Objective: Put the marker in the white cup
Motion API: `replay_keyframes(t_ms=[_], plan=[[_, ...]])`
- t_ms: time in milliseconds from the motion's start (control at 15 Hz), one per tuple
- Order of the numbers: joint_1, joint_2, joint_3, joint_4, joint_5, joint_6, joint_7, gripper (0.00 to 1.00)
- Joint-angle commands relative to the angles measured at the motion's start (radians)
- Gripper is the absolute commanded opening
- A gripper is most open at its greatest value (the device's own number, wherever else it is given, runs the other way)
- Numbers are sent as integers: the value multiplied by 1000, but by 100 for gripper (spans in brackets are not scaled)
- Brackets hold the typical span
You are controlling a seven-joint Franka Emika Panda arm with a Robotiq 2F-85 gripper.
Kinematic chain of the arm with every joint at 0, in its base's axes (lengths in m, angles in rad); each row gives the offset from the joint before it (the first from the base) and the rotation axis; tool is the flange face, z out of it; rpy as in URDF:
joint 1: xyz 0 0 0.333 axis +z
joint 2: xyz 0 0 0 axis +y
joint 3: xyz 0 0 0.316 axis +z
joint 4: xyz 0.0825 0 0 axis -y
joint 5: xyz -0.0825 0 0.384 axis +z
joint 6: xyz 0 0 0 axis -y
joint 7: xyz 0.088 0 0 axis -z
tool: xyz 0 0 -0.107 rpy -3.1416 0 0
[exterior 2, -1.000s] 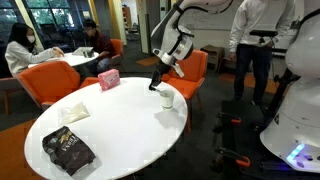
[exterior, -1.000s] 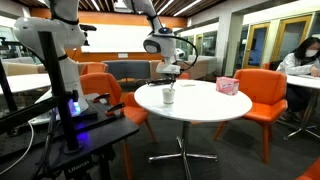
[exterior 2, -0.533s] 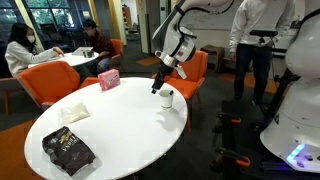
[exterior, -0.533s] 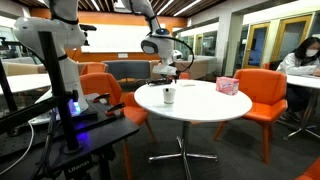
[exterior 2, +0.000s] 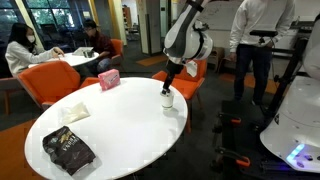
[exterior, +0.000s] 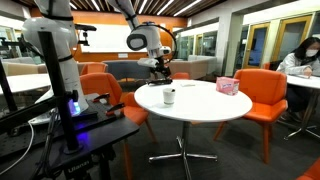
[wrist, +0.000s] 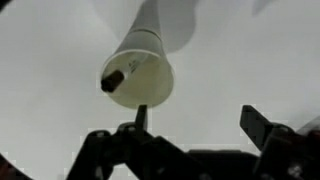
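Observation:
The white cup [wrist: 140, 68] fills the upper middle of the wrist view, seen from above. The marker [wrist: 112, 80] stands inside it, its dark end leaning against the rim. My gripper [wrist: 198, 125] hovers over the cup, open, with nothing between its fingers [wrist: 258, 121]. In both exterior views the cup [exterior: 169, 96] [exterior 2: 168, 98] stands upright near the edge of the round white table [exterior 2: 120, 120]. The gripper [exterior: 161, 72] [exterior 2: 171, 82] hangs just above the cup and clear of it.
A pink box stands on the far side of the table. A dark snack bag [exterior 2: 68, 150] lies near the table's front edge. Orange chairs [exterior: 265, 92] ring the table, and a person [exterior 2: 255, 45] stands close by.
The gripper has opened and let go of the marker, which now rests in the cup. The arm has lifted and swung a little away from the cup.

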Motion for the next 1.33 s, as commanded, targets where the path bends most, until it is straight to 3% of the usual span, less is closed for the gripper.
replay_keyframes(t_ms=[0,133,267,333,400,600,733,1000,1267], plan=[[185,-30,-251,-48,-275,-40,351,100],[321,-13,-439,-5,-470,-119,562,100],[473,3,-603,117,-664,-308,774,100],[509,2,-604,184,-730,-421,881,100],[487,3,-508,231,-775,-518,981,100],[539,16,-407,430,-700,-841,1005,100],[560,29,-367,527,-707,-967,1067,100],[553,33,-362,616,-746,-1045,1102,100],[544,44,-369,621,-809,-992,1082,100]])
